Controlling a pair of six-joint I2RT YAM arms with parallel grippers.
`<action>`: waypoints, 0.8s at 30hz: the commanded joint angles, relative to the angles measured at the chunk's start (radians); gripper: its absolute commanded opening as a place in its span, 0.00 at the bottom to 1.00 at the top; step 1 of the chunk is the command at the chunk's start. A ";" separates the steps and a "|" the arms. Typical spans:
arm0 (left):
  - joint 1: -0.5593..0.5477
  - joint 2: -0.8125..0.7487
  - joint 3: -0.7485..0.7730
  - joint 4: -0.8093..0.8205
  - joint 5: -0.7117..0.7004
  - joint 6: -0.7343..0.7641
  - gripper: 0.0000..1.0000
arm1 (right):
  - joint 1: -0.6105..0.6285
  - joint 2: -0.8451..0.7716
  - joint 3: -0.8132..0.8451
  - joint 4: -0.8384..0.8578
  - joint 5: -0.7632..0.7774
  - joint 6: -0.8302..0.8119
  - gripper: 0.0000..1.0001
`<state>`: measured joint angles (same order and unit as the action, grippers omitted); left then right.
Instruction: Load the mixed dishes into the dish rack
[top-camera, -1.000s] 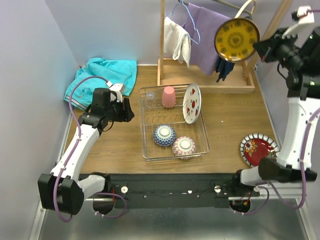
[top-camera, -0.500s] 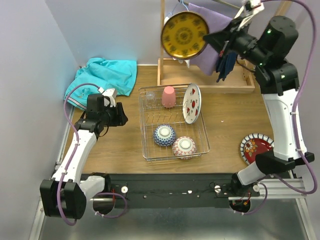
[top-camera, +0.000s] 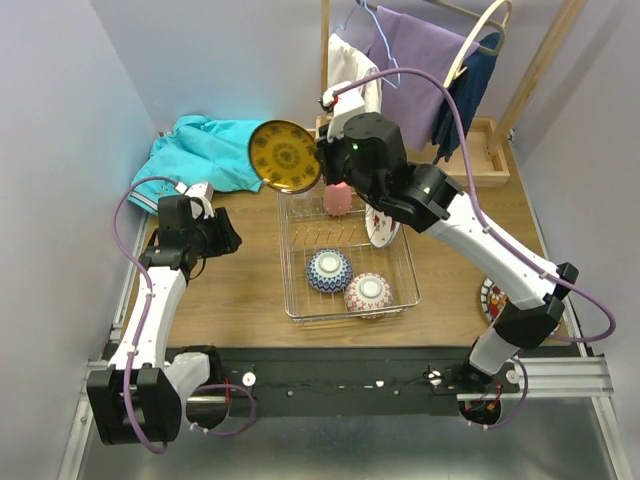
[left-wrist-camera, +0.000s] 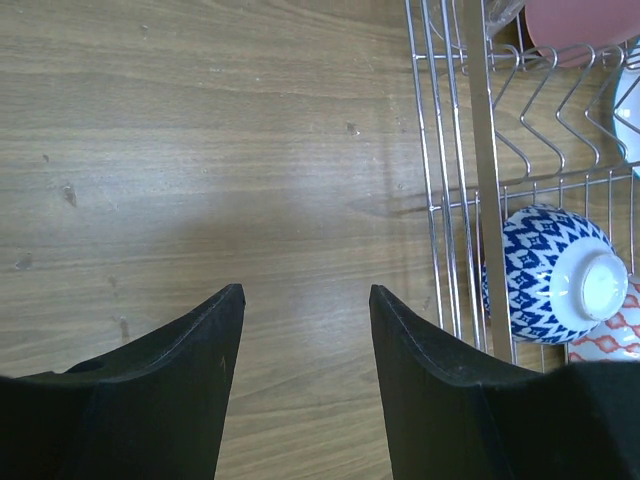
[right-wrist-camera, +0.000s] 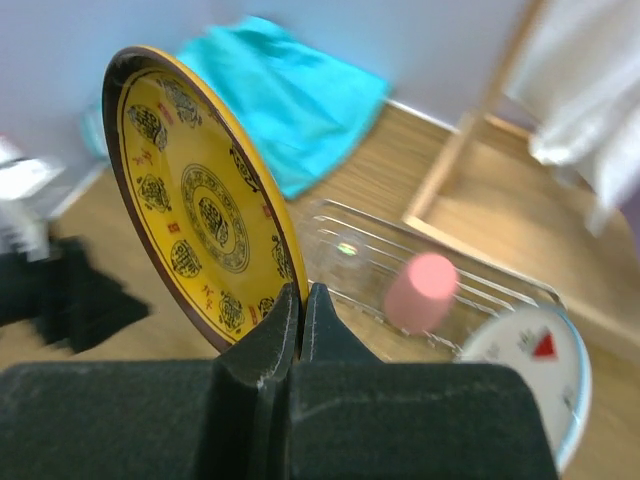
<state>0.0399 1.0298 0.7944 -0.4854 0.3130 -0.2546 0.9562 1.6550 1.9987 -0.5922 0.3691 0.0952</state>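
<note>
Top external: right tool, clenched on the yellow plate, is swinging it from upper right over the dish rack, readying loading; left tool is hanging released.

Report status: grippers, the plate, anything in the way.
Right gripper shut on yellow plate, held up near dish rack far-left corner. Left gripper open, empty, left of rack. Pink cup close by the plate.

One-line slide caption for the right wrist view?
The right hand pinches the yellow plate by its rim, on edge, with the dish rack, pink cup and white plate beyond.
</note>
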 joint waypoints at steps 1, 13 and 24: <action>0.025 -0.028 0.009 0.036 0.020 -0.006 0.61 | -0.001 -0.046 -0.075 -0.050 0.358 0.164 0.01; 0.031 -0.083 -0.024 0.062 0.054 -0.060 0.62 | 0.000 -0.038 -0.281 -0.331 0.479 0.598 0.00; 0.031 -0.178 -0.101 0.059 0.078 -0.087 0.63 | -0.010 0.051 -0.304 -0.380 0.478 0.638 0.01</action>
<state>0.0643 0.9016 0.7200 -0.4435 0.3569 -0.3218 0.9497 1.6630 1.7096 -0.9466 0.7982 0.6907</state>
